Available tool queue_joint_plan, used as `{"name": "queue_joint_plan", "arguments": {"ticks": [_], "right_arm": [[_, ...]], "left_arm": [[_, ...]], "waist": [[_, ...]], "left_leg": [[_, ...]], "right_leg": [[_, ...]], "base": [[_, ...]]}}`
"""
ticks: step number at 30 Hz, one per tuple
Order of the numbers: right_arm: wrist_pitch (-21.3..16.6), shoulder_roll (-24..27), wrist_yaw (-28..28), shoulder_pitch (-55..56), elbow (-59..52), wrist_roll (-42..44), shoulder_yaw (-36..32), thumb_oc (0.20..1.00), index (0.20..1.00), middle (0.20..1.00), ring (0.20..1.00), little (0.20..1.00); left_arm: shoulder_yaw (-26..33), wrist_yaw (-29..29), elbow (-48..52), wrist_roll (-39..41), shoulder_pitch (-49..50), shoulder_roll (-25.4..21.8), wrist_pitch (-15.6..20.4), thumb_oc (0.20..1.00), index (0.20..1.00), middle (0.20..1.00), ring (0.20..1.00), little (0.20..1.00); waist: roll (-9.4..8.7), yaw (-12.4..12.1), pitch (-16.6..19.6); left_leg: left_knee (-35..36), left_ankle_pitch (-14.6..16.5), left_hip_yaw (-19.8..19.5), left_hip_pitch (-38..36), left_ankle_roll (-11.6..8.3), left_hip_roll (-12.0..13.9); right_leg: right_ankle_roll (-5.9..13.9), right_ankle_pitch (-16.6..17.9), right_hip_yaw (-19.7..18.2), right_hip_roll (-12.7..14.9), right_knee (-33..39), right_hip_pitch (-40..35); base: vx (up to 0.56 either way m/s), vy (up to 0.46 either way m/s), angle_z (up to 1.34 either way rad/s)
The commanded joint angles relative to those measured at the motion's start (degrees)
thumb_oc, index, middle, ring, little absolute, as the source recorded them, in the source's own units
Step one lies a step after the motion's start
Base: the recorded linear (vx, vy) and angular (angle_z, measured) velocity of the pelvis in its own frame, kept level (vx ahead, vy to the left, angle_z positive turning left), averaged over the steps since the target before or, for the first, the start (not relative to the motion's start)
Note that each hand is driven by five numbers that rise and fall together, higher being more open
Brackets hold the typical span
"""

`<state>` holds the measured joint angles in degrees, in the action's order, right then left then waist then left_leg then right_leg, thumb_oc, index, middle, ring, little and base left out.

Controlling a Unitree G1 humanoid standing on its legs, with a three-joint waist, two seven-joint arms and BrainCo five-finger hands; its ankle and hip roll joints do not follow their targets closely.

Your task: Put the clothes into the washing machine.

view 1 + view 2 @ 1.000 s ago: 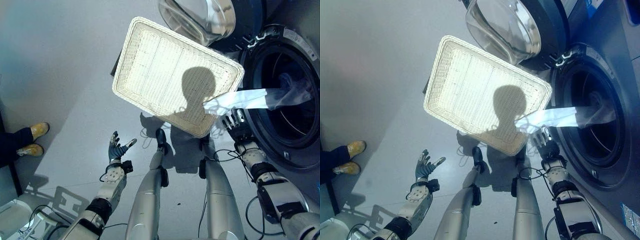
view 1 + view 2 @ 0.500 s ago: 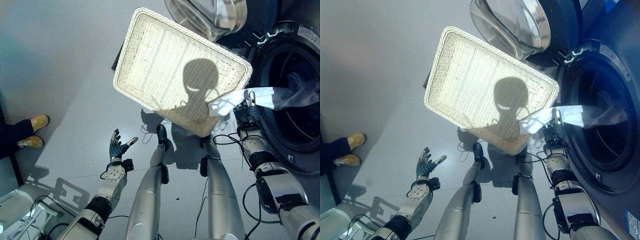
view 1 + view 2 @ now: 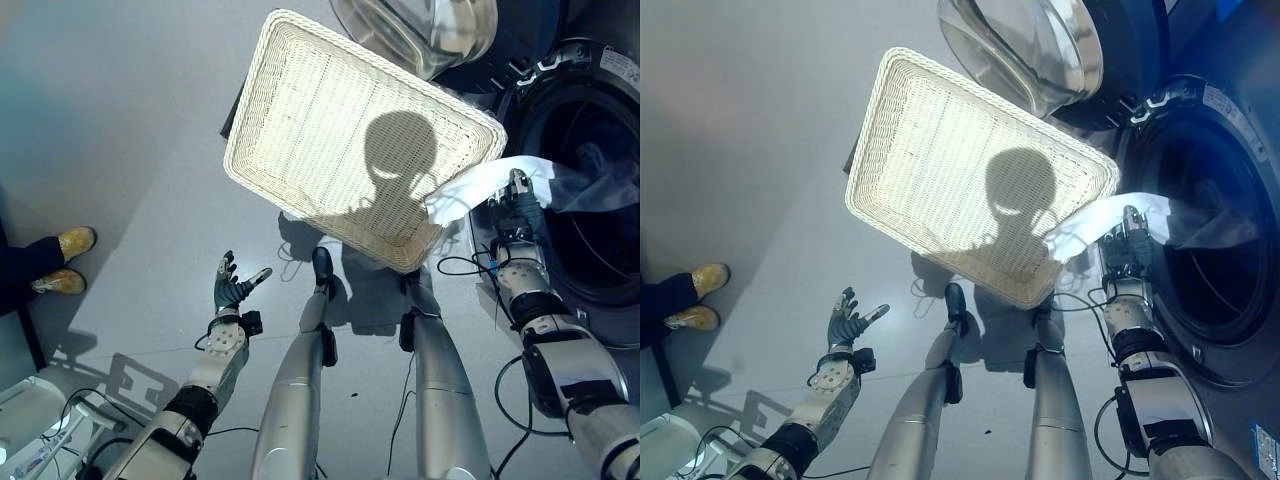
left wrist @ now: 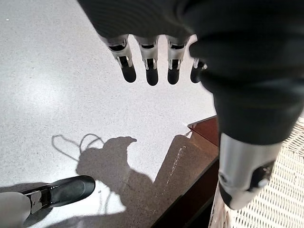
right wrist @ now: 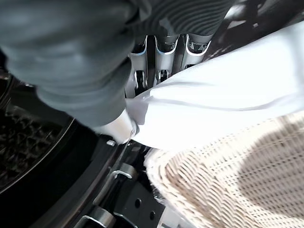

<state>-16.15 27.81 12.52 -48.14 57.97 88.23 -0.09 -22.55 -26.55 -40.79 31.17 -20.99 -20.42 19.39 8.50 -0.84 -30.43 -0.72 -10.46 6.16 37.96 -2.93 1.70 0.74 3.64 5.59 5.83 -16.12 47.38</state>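
A white cloth (image 3: 484,183) stretches from the near right corner of the white wicker basket (image 3: 262,118) into the drum (image 3: 600,160) of the washing machine, where more pale cloth lies. My right hand (image 3: 520,203) is at the drum's rim, closing on that cloth. In the right wrist view the thumb and fingers (image 5: 161,59) are closing on the white cloth (image 5: 218,109) just above the basket's rim (image 5: 209,185). My left hand (image 3: 232,291) hangs open over the floor at the lower left, its fingers (image 4: 152,71) straight and holding nothing.
The machine's round glass door (image 3: 420,30) stands open beyond the basket. A dark brown stand (image 4: 199,185) sits under the basket. A person's yellow shoes (image 3: 66,258) are on the grey floor at the far left.
My right hand has risen to the drum's rim and is closing on the white cloth, its tail still over the basket's corner. The left hand has hardly moved.
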Motion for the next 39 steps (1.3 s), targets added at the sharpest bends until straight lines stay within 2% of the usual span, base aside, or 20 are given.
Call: {"name": "queue_joint_plan", "arguments": {"ticks": [1, 11, 16, 19, 21, 25, 26, 28, 29, 30, 31, 32, 33, 34, 35, 36, 37, 38, 39], "right_arm": [[-3.4, 3.8, -0.5, -0.1, -2.3, -1.1, -0.1, 0.200, 0.200, 0.200, 0.200, 0.200], [-4.9, 4.1, -1.1, 0.5, -1.5, 0.6, -0.7, 0.200, 0.200, 0.200, 0.200, 0.200], [-8.9, 4.7, -2.9, 1.7, -4.1, 2.9, -1.9, 0.200, 0.200, 0.200, 0.200, 0.200], [-12.3, 5.8, -5.3, 4.1, -7.5, 0.2, -2.8, 0.200, 0.200, 0.200, 0.200, 0.200], [-16.2, 9.3, -8.4, 6.1, -10.0, 0.2, -4.9, 0.200, 0.200, 0.200, 0.200, 0.200], [-22.5, 12.0, -9.5, 10.3, -12.2, 3.8, -9.7, 0.200, 0.200, 0.200, 0.200, 0.200], [-25.0, 12.8, -10.2, 11.5, -12.8, 5.8, -11.6, 0.200, 0.200, 0.200, 0.200, 0.200], [-27.4, 14.5, -12.4, 12.0, -13.3, 7.5, -14.1, 0.200, 0.200, 0.200, 0.200, 0.200], [-32.7, 16.6, -15.4, 12.4, -14.2, 12.0, -17.1, 0.200, 0.200, 0.200, 0.200, 0.200], [-35.1, 16.9, -16.2, 12.5, -14.3, 13.7, -17.7, 0.200, 0.200, 0.200, 0.200, 0.200], [-42.5, 17.4, -17.2, 14.0, -17.2, 23.3, -21.6, 0.200, 0.200, 0.200, 0.200, 0.200], [-45.9, 16.7, -19.0, 14.4, -18.5, 24.8, -23.2, 0.200, 0.200, 0.200, 0.200, 0.200], [-49.4, 15.6, -22.8, 14.9, -20.1, 24.8, -25.1, 0.200, 0.200, 0.200, 0.200, 0.200], [-54.7, 14.7, -28.6, 15.3, -20.0, 24.8, -27.1, 0.200, 0.200, 0.200, 0.200, 0.200], [-56.8, 15.0, -32.5, 15.1, -18.9, 24.8, -27.4, 0.200, 0.200, 0.200, 0.200, 0.200], [-57.5, 15.2, -34.0, 15.0, -18.2, 24.8, -27.4, 0.200, 0.200, 0.200, 0.200, 0.200], [-59.7, 16.5, -42.8, 13.4, -14.1, 24.8, -26.9, 0.200, 0.200, 0.200, 0.200, 0.200], [-59.8, 16.9, -46.1, 13.0, -11.7, 24.8, -26.3, 0.200, 0.200, 0.200, 0.200, 0.200], [-56.5, 17.6, -49.7, 12.5, -7.4, 24.6, -24.9, 0.200, 0.200, 0.200, 0.200, 0.200]], "left_arm": [[-0.7, -0.4, 0.0, 1.0, -1.2, -0.7, 0.6, 1.000, 1.000, 1.000, 1.000, 1.000], [-0.6, -0.7, 0.0, 1.1, -1.5, -0.8, 0.7, 1.000, 1.000, 1.000, 1.000, 1.000], [-0.2, -0.4, 0.4, 1.2, -1.1, -1.7, 0.3, 1.000, 1.000, 1.000, 1.000, 1.000], [0.3, -0.3, 1.0, 1.2, 0.2, -2.2, 0.7, 1.000, 1.000, 1.000, 1.000, 1.000], [1.4, 0.5, 1.5, 1.1, 2.0, -3.6, 1.3, 1.000, 1.000, 1.000, 1.000, 1.000], [2.2, 1.1, 2.3, 0.7, 4.6, -4.9, 1.7, 1.000, 1.000, 1.000, 1.000, 1.000], [2.2, 1.1, 2.4, 1.0, 5.1, -5.1, 1.9, 1.000, 1.000, 1.000, 1.000, 1.000], [2.4, 1.0, 2.2, 0.9, 5.5, -5.0, 2.0, 1.000, 1.000, 1.000, 1.000, 1.000], [2.5, 1.2, 2.3, 1.1, 6.0, -5.3, 2.0, 1.000, 1.000, 1.000, 1.000, 1.000], [2.4, 1.2, 2.3, 1.0, 6.0, -5.3, 2.0, 1.000, 1.000, 1.000, 1.000, 1.000], [2.6, 1.1, 2.4, 0.9, 6.7, -5.6, 2.3, 1.000, 1.000, 1.000, 1.000, 1.000], [2.5, 1.1, 2.3, 0.9, 6.8, -5.6, 2.3, 1.000, 1.000, 1.000, 1.000, 1.000], [2.3, 0.9, 2.1, 0.8, 6.7, -5.6, 2.1, 1.000, 1.000, 1.000, 1.000, 1.000], [1.8, 0.6, 2.2, 0.9, 5.7, -6.0, 0.9, 1.000, 1.000, 1.000, 1.000, 1.000], [1.6, 0.5, 2.4, 1.2, 5.1, -6.2, 0.0, 1.000, 1.000, 1.000, 1.000, 1.000], [1.5, 0.5, 2.4, 1.2, 5.0, -6.3, -0.3, 1.000, 1.000, 1.000, 1.000, 1.000], [1.1, 0.5, 2.4, 1.3, 4.0, -6.4, -1.7, 1.000, 1.000, 1.000, 1.000, 1.000], [0.9, 0.6, 2.3, 1.4, 3.7, -6.5, -2.2, 1.000, 1.000, 1.000, 1.000, 1.000], [0.5, 0.8, 1.9, 1.3, 3.2, -6.5, -2.6, 1.000, 1.000, 1.000, 1.000, 1.000]], "waist": [[4.36, 0.3, 0.6], [4.36, 0.5, 0.6], [4.21, 0.9, 0.6], [3.67, 1.4, 0.6], [2.72, 1.9, 0.6], [1.35, 2.5, 0.6], [0.88, 2.7, 0.6], [0.39, 3.0, 0.6], [-0.12, 3.3, 0.6], [-0.18, 3.3, 0.6], [-0.61, 3.8, 0.6], [-0.73, 3.9, 0.6], [-0.91, 4.0, 0.6], [-1.08, 3.9, 0.6], [-1.08, 3.7, 0.6], [-1.09, 3.7, 0.6], [-1.00, 3.3, 0.6], [-0.99, 3.2, 0.6], [-0.92, 2.9, 0.6]], "left_leg": [[-4.6, 3.3, 1.0, 2.4, -0.40, -4.2], [-4.5, 3.2, 1.1, 2.3, -0.49, -4.1], [-4.1, 3.3, 2.2, 2.0, -0.84, -3.4], [-4.1, 3.5, 2.2, 1.6, -0.79, -3.3], [-4.3, 3.7, 2.3, 1.5, -0.67, -3.1], [-4.2, 4.0, 1.9, 1.2, -0.51, -2.7], [-3.9, 4.0, 1.9, 0.9, -0.49, -2.6], [-3.4, 4.0, 1.9, 0.5, -0.50, -2.4], [-3.2, 4.1, 1.9, 0.2, -0.52, -2.1], [-3.2, 4.1, 1.9, 0.1, -0.53, -2.1], [-3.2, 4.2, 1.7, -0.1, -0.60, -1.9], [-3.2, 4.3, 1.6, -0.2, -0.66, -1.9], [-3.1, 4.3, 1.5, -0.3, -0.75, -1.8], [-3.3, 4.2, 1.3, -0.3, -0.75, -1.9], [-3.4, 3.7, 1.2, 0.2, -0.62, -1.9], [-3.5, 4.1, 1.1, -0.1, -0.62, -2.0], [-3.9, 4.1, 0.7, 0.0, -0.43, -2.1], [-4.0, 4.2, 0.5, 0.0, -0.37, -2.1], [-4.5, 4.2, 0.1, 0.3, -0.29, -2.2]], "right_leg": [[2.72, -3.7, 3.0, -3.3, -1.9, -1.6], [2.77, -3.7, 2.9, -3.3, -1.7, -1.7], [2.79, -4.0, 3.3, -3.1, -1.9, -1.9], [2.73, -3.9, 3.2, -3.3, -1.9, -2.2], [2.80, -3.8, 3.3, -3.3, -1.8, -2.4], [2.96, -3.6, 3.2, -3.8, -2.0, -2.9], [3.01, -3.6, 3.1, -4.0, -2.0, -3.1], [3.01, -3.6, 2.9, -4.4, -1.9, -3.5], [2.92, -3.8, 2.8, -4.7, -2.1, -3.7], [2.90, -3.9, 2.8, -4.8, -2.2, -3.8], [2.89, -4.1, 2.6, -5.0, -2.5, -4.0], [2.92, -4.2, 2.6, -5.0, -2.5, -4.2], [3.00, -4.3, 2.5, -5.1, -2.6, -4.3], [2.95, -4.2, 2.5, -5.1, -2.9, -4.4], [2.77, -3.7, 2.6, -5.2, -2.9, -3.9], [2.86, -4.1, 2.5, -5.1, -3.1, -4.3], [2.87, -4.1, 2.6, -5.1, -3.4, -4.3], [2.87, -4.2, 2.6, -5.1, -3.7, -4.3], [2.65, -4.3, 2.6, -5.3, -4.1, -4.3]], "base": [[0.00, 0.000, 0.00], [0.00, 0.000, 0.00], [0.00, 0.000, 0.00], [0.00, -0.010, 0.01], [-0.01, -0.046, 0.02], [0.00, -0.034, 0.02], [0.00, 0.000, 0.00], [0.00, -0.015, -0.04], [0.01, -0.029, -0.07], [0.01, -0.052, -0.04], [0.01, -0.045, 0.02], [0.01, -0.061, 0.01], [0.01, -0.075, -0.01], [0.00, -0.081, -0.02], [0.01, -0.064, -0.01], [0.00, -0.058, -0.02], [0.02, -0.059, -0.03], [0.00, -0.095, -0.05], [-0.02, -0.069, -0.03]]}}
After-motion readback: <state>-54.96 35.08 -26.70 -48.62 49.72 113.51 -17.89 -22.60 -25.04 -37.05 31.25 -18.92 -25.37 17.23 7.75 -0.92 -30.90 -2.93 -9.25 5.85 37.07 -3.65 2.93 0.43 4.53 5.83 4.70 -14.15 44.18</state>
